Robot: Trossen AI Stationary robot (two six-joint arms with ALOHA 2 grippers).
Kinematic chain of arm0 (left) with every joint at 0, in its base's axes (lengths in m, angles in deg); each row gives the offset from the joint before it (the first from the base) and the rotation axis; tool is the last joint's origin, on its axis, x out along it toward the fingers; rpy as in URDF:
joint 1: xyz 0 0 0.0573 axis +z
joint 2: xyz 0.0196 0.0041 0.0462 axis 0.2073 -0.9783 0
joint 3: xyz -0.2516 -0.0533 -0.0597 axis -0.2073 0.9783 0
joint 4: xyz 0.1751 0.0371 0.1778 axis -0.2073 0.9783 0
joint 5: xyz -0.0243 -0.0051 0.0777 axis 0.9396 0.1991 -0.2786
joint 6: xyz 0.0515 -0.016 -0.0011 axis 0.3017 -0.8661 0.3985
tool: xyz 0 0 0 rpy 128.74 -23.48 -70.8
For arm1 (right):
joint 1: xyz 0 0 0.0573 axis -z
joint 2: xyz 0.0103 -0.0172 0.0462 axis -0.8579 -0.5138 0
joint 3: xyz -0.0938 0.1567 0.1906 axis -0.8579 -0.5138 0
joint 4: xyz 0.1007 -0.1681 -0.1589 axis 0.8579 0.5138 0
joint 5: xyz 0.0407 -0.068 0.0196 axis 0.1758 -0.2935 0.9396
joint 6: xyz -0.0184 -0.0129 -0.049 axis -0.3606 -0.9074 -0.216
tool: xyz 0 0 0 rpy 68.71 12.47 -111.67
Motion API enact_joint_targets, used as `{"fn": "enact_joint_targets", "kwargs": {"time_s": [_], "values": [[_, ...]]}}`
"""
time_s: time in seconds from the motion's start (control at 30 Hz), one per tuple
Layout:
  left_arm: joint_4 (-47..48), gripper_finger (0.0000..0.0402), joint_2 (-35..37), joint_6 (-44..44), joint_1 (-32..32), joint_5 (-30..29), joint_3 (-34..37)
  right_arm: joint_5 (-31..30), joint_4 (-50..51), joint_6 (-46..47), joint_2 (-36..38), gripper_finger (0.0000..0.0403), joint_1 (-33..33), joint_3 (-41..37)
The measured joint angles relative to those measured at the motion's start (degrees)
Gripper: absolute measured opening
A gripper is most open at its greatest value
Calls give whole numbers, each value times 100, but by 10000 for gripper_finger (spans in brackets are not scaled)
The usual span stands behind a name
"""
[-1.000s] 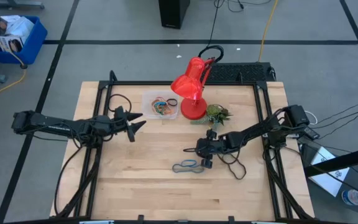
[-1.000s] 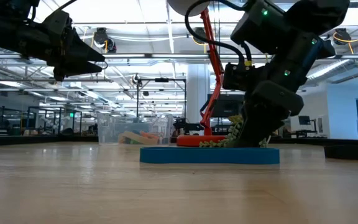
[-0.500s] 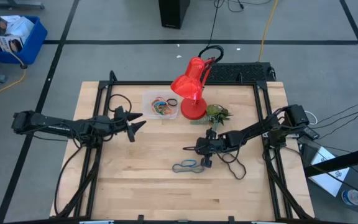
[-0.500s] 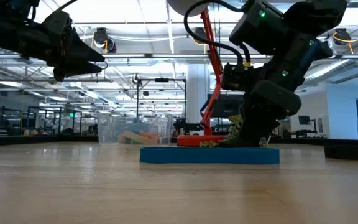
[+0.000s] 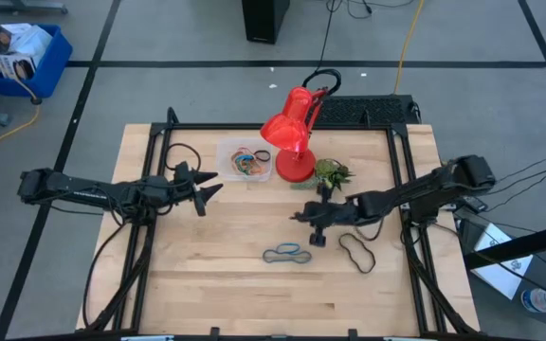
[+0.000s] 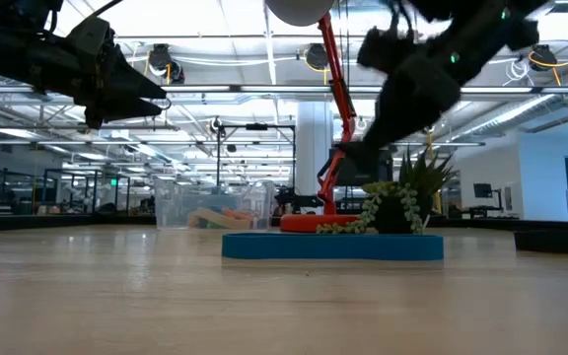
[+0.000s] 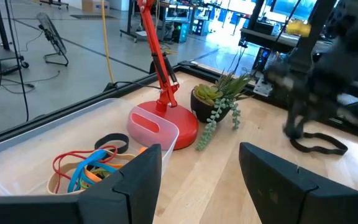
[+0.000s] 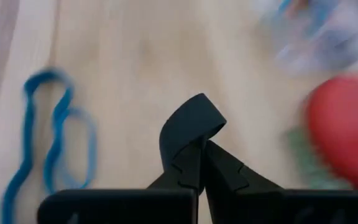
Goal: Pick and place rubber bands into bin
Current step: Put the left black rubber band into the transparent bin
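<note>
My right claw [image 5: 303, 215] just snapped shut on a black band [image 8: 191, 127] and lifted off the counter [image 5: 216, 275], next stop the bin [image 5: 245, 161] far-left; left claw [image 5: 214, 189] idles open.

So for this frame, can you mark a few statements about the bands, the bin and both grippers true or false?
1. The right gripper is shut on a black rubber band. True.
2. The blue-grey rubber band lies in the bin. False: it lies on the bare table, well away from the bin.
3. The left gripper is shut on a band. False: it is open and empty, above the table beside the bin.
4. The bin holds several coloured bands. True.
5. The red lamp stands at the far end of the table from the bin. False: its base sits right beside the bin.
</note>
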Motion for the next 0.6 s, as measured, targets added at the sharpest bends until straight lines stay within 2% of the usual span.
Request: {"fn": "enact_joint_targets", "kwargs": {"time_s": [0.13,0.3,0.53,0.6], "values": [[-1,223,0,12,0,-2,0,-694,-229,-676,597,1,3,-10],[-2,223,2,12,0,-4,0,-1047,-224,-1142,1347,1,8,-56],[-2,223,2,143,2,-7,0,-1006,-598,-1199,2041,0,174,-413],[-2,223,2,138,0,-7,0,-669,-838,-1119,2069,0,310,-548]]}}
